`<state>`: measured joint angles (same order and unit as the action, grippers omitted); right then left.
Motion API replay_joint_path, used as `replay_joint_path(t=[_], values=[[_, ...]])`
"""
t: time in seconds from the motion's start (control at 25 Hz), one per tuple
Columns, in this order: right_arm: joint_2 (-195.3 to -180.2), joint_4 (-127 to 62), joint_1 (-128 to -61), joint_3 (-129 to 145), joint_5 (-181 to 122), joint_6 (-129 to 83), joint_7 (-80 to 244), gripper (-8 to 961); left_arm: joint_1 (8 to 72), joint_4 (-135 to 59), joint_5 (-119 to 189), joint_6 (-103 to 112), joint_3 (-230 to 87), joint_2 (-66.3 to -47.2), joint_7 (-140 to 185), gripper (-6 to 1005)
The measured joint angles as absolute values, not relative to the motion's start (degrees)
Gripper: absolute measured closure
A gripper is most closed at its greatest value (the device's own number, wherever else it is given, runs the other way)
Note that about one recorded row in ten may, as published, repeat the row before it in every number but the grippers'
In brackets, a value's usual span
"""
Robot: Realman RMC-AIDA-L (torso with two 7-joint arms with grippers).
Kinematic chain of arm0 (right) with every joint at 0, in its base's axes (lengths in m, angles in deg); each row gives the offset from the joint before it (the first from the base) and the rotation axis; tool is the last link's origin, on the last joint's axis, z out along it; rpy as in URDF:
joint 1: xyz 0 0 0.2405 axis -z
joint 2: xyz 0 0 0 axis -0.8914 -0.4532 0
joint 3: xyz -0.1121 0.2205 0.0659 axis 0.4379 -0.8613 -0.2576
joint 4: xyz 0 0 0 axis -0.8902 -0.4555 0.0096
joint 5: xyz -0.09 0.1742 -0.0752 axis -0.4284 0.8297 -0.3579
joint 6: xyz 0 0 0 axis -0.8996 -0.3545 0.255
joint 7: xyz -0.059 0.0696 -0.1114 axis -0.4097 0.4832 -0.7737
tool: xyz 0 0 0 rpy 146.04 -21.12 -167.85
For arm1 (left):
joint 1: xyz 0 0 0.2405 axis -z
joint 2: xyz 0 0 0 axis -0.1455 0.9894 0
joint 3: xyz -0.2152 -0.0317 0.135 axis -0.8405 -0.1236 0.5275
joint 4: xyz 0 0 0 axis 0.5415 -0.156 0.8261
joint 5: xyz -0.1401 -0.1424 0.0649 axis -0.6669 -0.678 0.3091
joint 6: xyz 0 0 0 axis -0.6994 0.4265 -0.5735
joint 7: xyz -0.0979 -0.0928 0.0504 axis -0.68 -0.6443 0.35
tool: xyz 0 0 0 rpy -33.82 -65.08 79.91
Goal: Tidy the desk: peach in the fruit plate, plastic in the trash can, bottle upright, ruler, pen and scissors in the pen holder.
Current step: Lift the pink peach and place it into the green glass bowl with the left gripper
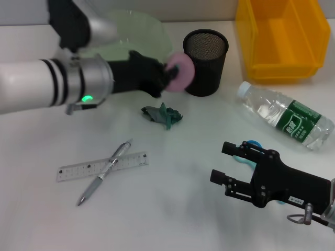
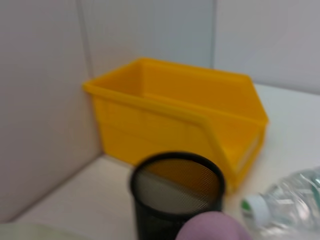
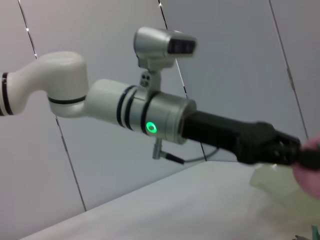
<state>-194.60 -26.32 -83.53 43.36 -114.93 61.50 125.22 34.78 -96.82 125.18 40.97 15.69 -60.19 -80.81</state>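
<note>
My left gripper (image 1: pixel 170 74) is shut on the pink peach (image 1: pixel 180 72), held in the air between the right rim of the pale green fruit plate (image 1: pixel 144 29) and the black mesh pen holder (image 1: pixel 205 61). The peach (image 2: pixel 212 227) also shows in the left wrist view in front of the pen holder (image 2: pixel 177 192). Crumpled green plastic (image 1: pixel 163 115) lies mid-table. The ruler (image 1: pixel 102 166) and pen (image 1: pixel 104 171) lie crossed at the front left. The bottle (image 1: pixel 285 115) lies on its side at the right. My right gripper (image 1: pixel 221 162) stands open over the blue-handled scissors (image 1: pixel 253 144), which it mostly hides.
The yellow bin (image 1: pixel 282 39) stands at the back right, behind the bottle, and fills the middle of the left wrist view (image 2: pixel 180 125). The right wrist view shows the left arm (image 3: pixel 150 117) and the plate (image 3: pixel 280 187) before a grey wall.
</note>
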Motion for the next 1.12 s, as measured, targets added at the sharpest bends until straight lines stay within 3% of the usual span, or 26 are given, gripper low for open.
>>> replay_joint_path(t=[0.4, 0.8, 0.96, 1.12], values=[[-194.64, -26.44, -83.99, 43.38, -114.93, 61.47, 125.22, 211, 32.82, -96.28, 124.87, 35.54, 5.12, -60.58, -78.65, 905], [-194.69, -26.5, -84.41, 43.37, -114.93, 61.47, 125.59, 210, 39.1, -84.51, 125.16, 25.78, 5.06, -60.36, -78.57, 881], [-194.69, -26.49, -84.41, 43.37, -114.93, 61.48, 125.72, 210, 40.52, -82.67, 125.29, 25.93, 4.95, -60.28, -78.58, 716], [-194.69, -26.5, -84.48, 43.37, -114.93, 61.48, 125.76, 210, 40.71, -82.56, 125.32, 26.05, 5.02, -60.26, -78.79, 618]])
